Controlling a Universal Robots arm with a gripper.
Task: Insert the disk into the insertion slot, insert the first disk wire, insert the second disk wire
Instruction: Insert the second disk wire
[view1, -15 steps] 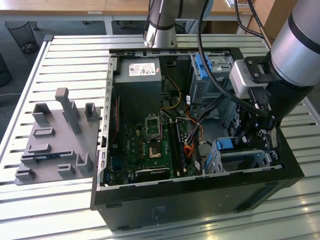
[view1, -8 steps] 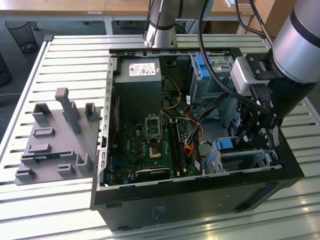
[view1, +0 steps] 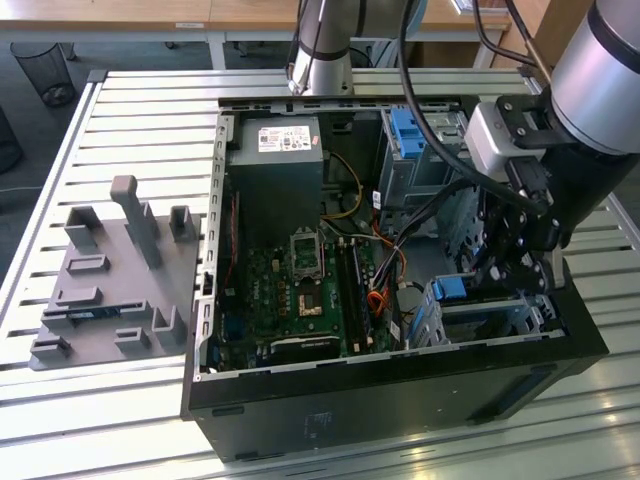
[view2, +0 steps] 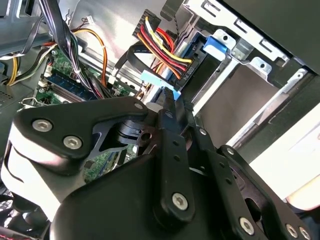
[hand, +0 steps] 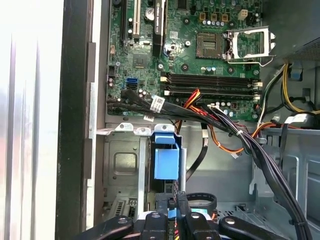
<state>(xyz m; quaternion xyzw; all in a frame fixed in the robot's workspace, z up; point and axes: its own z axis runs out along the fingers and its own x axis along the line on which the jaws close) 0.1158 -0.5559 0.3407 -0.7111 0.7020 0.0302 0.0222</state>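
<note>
The disk's blue carrier (view1: 450, 288) (hand: 165, 162) (view2: 218, 45) sits inside the insertion slot (view1: 490, 322) (hand: 120, 165) (view2: 255, 62), a silver cage in the open computer case's corner. The disk's label is hidden. My gripper (view1: 500, 275) (hand: 175, 205) (view2: 170, 95) hangs just over the cage's open end. Its fingers are shut on the small blue connector (hand: 172, 214) (view2: 153, 79) of a disk wire, close to the carrier. A bundle of red, yellow and black wires (view2: 160, 42) ends at a black plug right behind it.
The motherboard (view1: 300, 290) (hand: 200, 50) fills the case floor, crossed by a black cable bundle (hand: 240, 135). A power supply (view1: 275, 170) and a taller bay with a blue latch (view1: 405, 135) stand at the back. A grey fixture plate (view1: 110, 280) lies at the exterior view's left.
</note>
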